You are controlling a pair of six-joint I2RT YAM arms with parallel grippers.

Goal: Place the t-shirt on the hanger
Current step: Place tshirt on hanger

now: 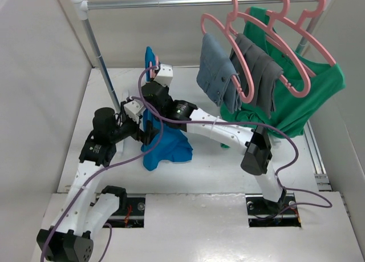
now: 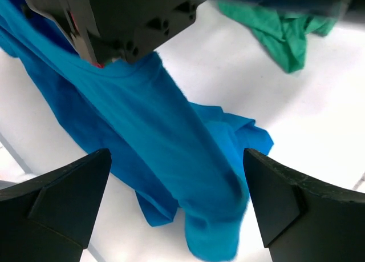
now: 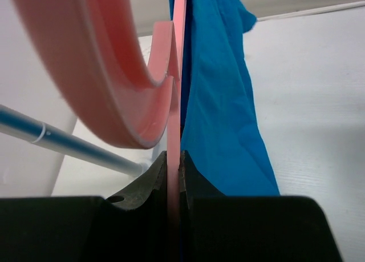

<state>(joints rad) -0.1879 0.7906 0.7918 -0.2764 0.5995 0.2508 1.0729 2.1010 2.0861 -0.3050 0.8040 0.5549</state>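
Note:
The blue t-shirt hangs from the pink hanger, and its lower part is bunched on the table. My right gripper is shut on the hanger's thin bar, with the shirt draped just right of the jaws. In the top view the right gripper holds the hanger upright at the table's middle back. My left gripper is open, with the hanging shirt between and beyond its fingers, not pinched. In the top view the left gripper is against the shirt's left side.
A clothes rail crosses the back on a pole. Pink hangers on it carry a denim garment, a grey garment and a large green shirt, which hangs down to the table at the right.

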